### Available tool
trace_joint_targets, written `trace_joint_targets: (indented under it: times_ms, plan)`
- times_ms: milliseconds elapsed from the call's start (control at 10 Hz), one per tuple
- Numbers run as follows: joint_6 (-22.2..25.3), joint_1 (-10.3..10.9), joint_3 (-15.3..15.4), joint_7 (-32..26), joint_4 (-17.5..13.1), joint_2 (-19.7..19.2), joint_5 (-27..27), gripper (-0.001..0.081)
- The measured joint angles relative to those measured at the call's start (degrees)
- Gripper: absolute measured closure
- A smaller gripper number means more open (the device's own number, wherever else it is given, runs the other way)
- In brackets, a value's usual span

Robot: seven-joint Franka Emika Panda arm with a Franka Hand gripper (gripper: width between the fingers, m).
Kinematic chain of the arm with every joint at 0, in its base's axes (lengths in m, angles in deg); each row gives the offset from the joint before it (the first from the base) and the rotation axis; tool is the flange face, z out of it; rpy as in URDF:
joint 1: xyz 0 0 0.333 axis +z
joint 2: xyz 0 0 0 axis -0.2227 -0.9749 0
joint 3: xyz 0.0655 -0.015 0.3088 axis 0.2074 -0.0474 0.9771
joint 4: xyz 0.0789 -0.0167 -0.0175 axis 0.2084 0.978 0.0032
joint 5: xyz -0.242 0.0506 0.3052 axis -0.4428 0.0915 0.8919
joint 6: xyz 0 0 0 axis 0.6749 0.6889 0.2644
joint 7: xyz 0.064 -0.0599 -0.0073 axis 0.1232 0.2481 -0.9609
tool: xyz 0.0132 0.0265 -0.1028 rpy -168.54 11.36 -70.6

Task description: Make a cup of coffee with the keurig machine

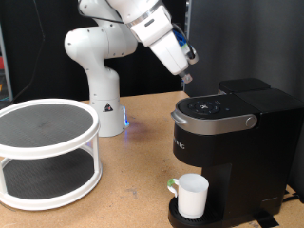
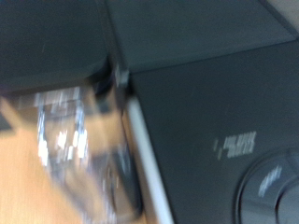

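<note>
- Keurig machine [image 1: 233, 133] sits on the wooden table [image 1: 133, 123] at the exterior view's right; you see its lid down, with the silver-rimmed button panel [image 1: 214, 108] on top facing up.
- You find the cup [image 1: 192, 196], a white mug, standing upright on the drip tray [image 1: 190, 217] under the brew head, at the near bottom of that view.
- Your gripper [image 1: 186, 80] hangs just above the far left corner of the machine's top, tilted down toward it; whether it touches is not clear.
- You cannot tell if the fingers are spread or pressed together: they are too small in the exterior view, and the wrist view is blurred.
- Your wrist view shows the black top of the machine [image 2: 215, 112] up close, with a blurred silver edge beside it.
- You also have a white two-tier round rack [image 1: 47, 152] at the left of the table, well apart from the machine.
</note>
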Motion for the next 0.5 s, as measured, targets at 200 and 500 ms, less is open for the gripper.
trace_joint_targets:
  times_ms: [200, 500]
  plan:
    - [0.15, -0.10, 2.46, 0.81, -1.44, -0.10, -10.75, 0.0001]
    - [1.87, -0.09, 5.83, 6.65, -6.48, -1.81, -17.04, 0.0001]
